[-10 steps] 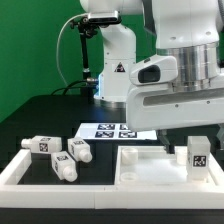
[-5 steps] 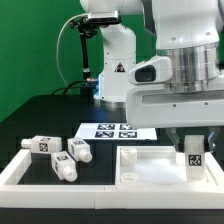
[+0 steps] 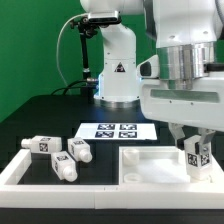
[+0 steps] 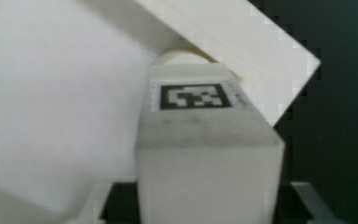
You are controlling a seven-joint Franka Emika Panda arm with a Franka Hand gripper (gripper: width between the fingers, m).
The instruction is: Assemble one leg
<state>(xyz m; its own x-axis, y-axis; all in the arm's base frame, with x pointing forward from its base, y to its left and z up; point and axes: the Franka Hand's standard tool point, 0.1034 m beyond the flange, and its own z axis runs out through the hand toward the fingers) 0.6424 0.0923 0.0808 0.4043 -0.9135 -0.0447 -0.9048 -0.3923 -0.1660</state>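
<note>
Turned in place since a second ago, the robot's two-finger gripper (image 3: 193,143) now hangs over the table's front right corner, and the small white plastic post with a black-and-white square tag, the leg (image 3: 194,156), has tilted slightly with it. Its dark fingers (image 3: 178,137) stand on either side of the leg's upper part, closed on it. The leg sits at the right edge of the large white square tray-like piece with a raised rim (image 3: 150,166).

In the wrist view the leg (image 4: 201,140) fills the middle, tag facing the camera, with the tray piece's white surface (image 4: 60,100) just behind it.

Three more white legs (image 3: 58,154) lie loose near the front left corner, well apart from the gripper. A flat white marker board (image 3: 115,129) lies mid-table, behind the tray piece, in front of the arm's white base (image 3: 118,72).
</note>
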